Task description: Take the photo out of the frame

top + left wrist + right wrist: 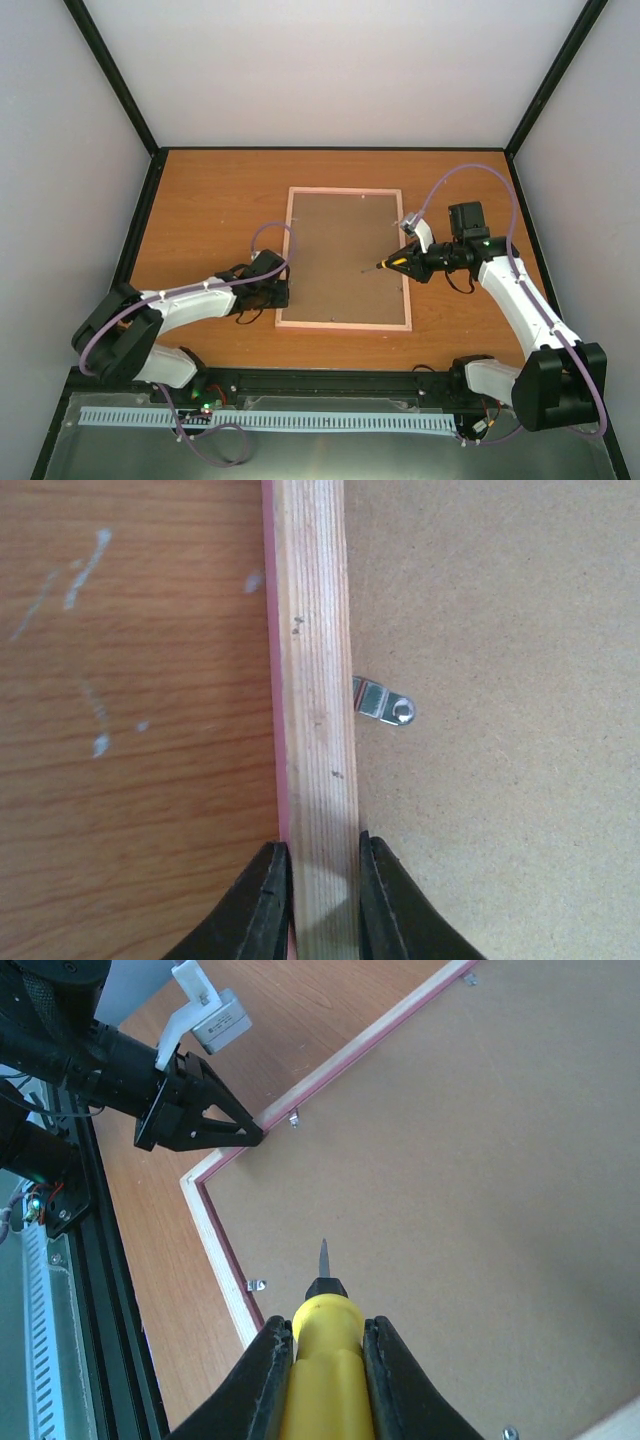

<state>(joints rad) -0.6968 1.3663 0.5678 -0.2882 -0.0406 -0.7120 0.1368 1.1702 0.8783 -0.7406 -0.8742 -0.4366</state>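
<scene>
Right gripper is clamped on a chunky yellow screwdriver, blade over fuzzy brown backing. Left gripper pinches the pale, grainy wood rail of the frame, which lies flat on the woodgrain counter.

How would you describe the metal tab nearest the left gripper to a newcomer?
The frame lies face down mid-table, brown backing board up. On the rail that the left gripper clamps, one small silver tab sticks out over the board just ahead of it. Every other tab sits farther from that gripper.
</scene>
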